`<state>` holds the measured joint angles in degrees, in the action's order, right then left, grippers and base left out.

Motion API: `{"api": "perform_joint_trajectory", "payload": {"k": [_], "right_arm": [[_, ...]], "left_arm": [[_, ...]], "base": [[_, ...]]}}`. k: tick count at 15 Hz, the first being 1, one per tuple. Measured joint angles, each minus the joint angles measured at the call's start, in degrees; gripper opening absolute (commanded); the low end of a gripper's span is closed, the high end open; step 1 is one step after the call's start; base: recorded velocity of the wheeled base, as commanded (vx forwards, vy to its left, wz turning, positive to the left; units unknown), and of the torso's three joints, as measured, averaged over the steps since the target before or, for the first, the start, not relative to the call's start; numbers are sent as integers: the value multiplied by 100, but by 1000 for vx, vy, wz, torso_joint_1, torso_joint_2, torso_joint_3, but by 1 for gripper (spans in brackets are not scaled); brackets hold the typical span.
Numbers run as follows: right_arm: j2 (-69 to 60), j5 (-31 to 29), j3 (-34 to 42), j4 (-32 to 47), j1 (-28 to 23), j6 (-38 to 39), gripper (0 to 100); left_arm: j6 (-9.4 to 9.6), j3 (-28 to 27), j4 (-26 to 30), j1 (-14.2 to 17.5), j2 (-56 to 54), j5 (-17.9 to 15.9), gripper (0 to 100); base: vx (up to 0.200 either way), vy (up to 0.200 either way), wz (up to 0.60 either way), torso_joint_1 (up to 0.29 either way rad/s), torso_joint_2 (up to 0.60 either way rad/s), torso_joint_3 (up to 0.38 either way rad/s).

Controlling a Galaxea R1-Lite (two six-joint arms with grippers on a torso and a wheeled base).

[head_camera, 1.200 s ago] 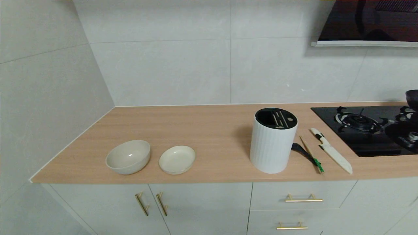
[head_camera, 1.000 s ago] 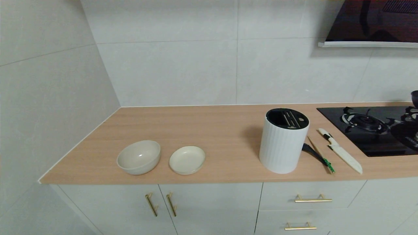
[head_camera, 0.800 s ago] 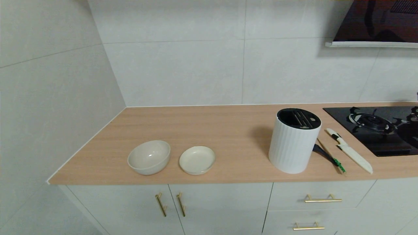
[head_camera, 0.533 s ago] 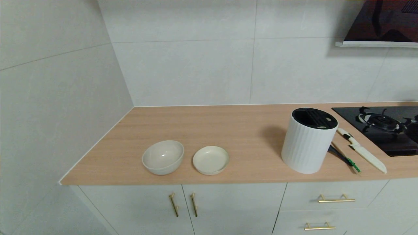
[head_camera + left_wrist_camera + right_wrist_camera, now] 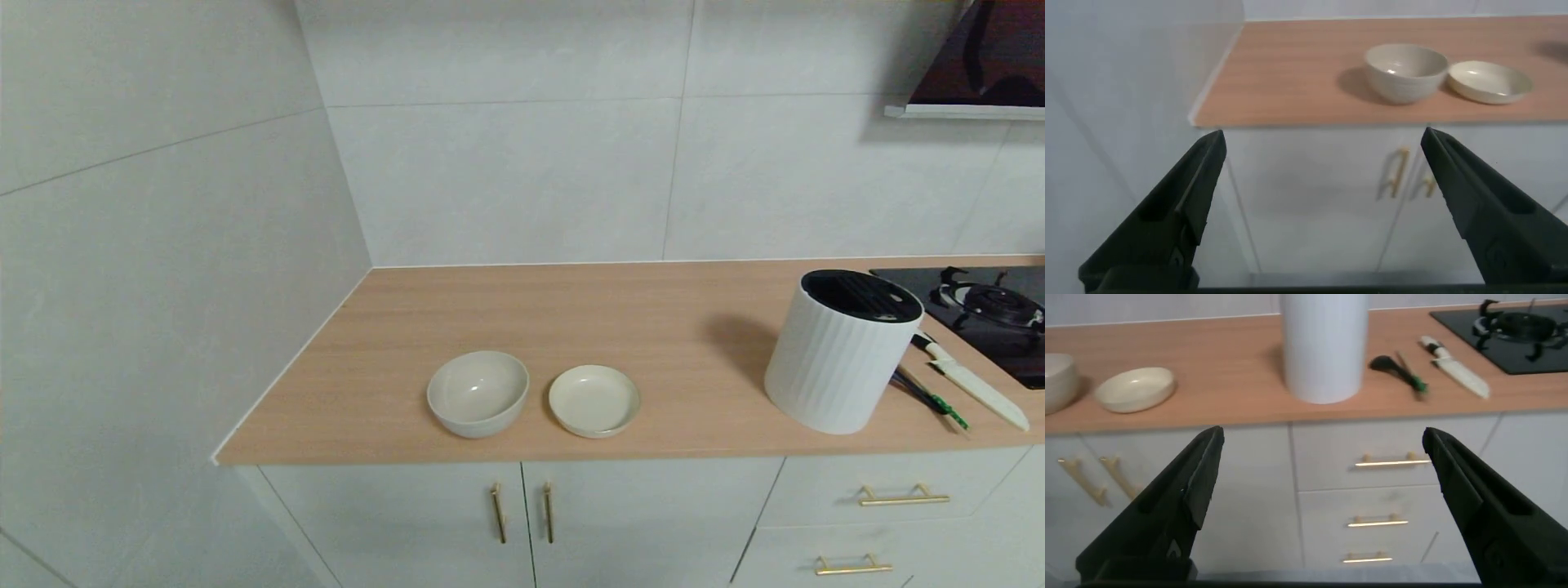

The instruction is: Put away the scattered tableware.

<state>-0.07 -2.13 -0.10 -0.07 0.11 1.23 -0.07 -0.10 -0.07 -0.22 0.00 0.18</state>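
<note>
On the wooden counter [image 5: 571, 327] in the head view, a deep bowl [image 5: 478, 394] and a shallow dish [image 5: 594, 399] sit side by side near the front edge, close but apart. Well off toward the right arm's side stands a white ribbed holder [image 5: 841, 351] with a black slotted top. Just past it lie a black spoon [image 5: 908, 382], chopsticks [image 5: 939, 400] and a knife [image 5: 976, 390], with the stove [image 5: 988, 306] behind them.

In the left wrist view, the left gripper [image 5: 1323, 139] hangs with its fingers spread wide and nothing between them, level with the cabinet front below the counter edge. The bowl [image 5: 1405, 72] lies ahead of it and higher, about in line with one fingertip, and the dish [image 5: 1490, 81] is just beyond that finger's side (the two almost touch).

In the right wrist view, the right gripper [image 5: 1323, 433] is likewise spread and empty, facing the drawers [image 5: 1392, 463]. The holder [image 5: 1323, 345] stands straight ahead between its fingers, up on the counter. The dish [image 5: 1135, 388] lies off one finger's side. The spoon [image 5: 1386, 366], chopsticks [image 5: 1411, 376] and knife [image 5: 1456, 367] lie toward the other.
</note>
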Motion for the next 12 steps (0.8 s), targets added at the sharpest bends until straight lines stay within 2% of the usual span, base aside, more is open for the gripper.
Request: {"api": "perform_joint_trajectory", "payload": {"k": [1, 12], "right_arm": [[0, -2, 0, 0, -4, -1, 100], [0, -7, 0, -2, -1, 11, 100]], "left_arm": [[0, 0, 2, -2, 0, -2, 100], [7, 0, -2, 4, 0, -5, 100]], "base": [[0, 200, 0, -2, -7, 2], [0, 0, 0, 0, 0, 0]]}}
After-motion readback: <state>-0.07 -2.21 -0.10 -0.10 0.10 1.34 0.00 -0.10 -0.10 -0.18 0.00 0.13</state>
